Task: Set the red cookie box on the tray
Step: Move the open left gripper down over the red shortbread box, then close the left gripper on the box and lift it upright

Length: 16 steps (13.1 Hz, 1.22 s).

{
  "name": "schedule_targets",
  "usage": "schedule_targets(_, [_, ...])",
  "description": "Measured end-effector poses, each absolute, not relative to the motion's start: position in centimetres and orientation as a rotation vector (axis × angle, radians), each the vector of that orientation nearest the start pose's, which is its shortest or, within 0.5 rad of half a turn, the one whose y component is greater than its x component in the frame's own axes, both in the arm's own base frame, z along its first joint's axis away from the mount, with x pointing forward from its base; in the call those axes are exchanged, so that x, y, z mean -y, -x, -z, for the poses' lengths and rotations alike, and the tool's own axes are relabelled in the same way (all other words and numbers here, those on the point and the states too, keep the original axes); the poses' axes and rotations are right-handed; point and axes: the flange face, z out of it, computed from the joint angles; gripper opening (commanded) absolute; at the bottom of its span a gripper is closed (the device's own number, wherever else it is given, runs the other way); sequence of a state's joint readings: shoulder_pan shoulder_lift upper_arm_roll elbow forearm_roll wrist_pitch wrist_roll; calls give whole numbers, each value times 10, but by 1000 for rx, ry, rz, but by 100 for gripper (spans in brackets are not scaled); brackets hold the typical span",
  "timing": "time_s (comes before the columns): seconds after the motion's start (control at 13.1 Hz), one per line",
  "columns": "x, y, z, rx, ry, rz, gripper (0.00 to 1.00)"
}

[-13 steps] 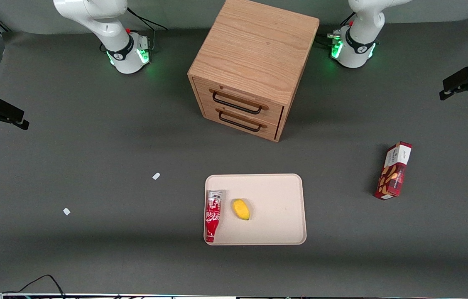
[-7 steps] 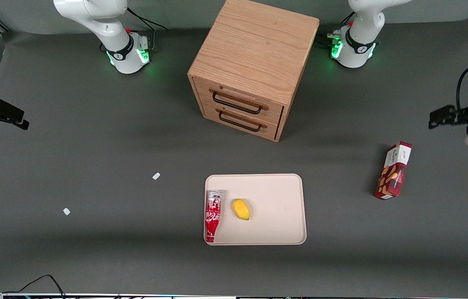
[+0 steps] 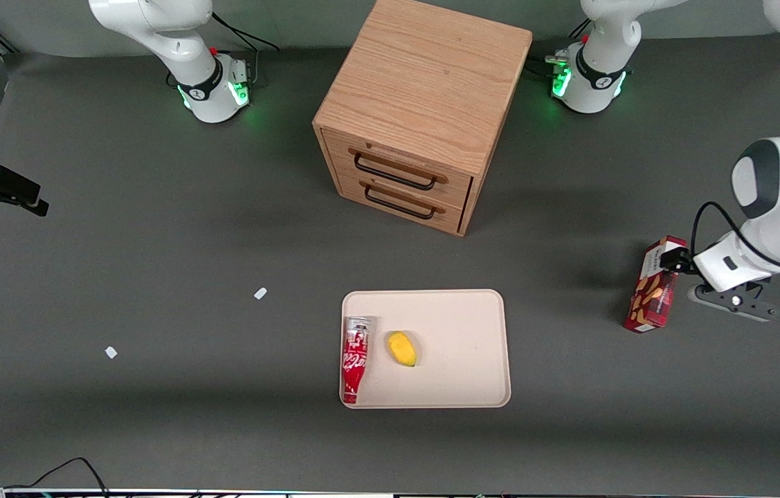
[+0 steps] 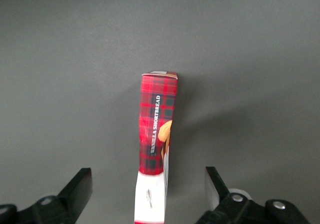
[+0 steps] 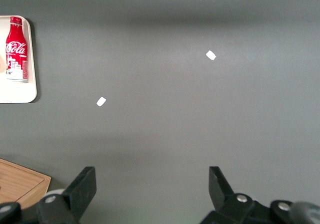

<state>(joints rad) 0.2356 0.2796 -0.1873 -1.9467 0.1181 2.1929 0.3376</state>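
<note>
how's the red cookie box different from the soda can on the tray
The red cookie box is a slim carton standing on the bare table under the open gripper; the soda can is a round bottle-shaped can lying flat on the tray beside a yellow fruit. Both are red and white.

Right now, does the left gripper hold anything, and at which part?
Nothing is held. The gripper is open above the red cookie box, with a finger to each side of its white end and not touching it. The box stands on the table.

Red cookie box (image 3: pixel 655 286) lies on the table, well apart from cream tray (image 3: pixel 466 318).
</note>
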Motion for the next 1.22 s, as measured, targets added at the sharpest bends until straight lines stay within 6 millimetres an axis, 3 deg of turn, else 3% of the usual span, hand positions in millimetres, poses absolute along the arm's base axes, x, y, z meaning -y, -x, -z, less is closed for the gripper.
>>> schedule_targets(0.38, [-42,-583,-249,-657,3052,-16,100])
schedule_targets(0.46, [-42,-580,-238,-671,3054,-23,94])
schedule_targets(0.61, [-42,-576,-227,-684,3056,-39,45])
schedule_targets(0.76, [-46,-575,-224,-686,3055,-47,4])
schedule_targets(0.84, [-47,-575,-223,-691,3053,-48,0])
schedule_targets(1.22, [-45,-575,-224,-705,3048,-48,0])
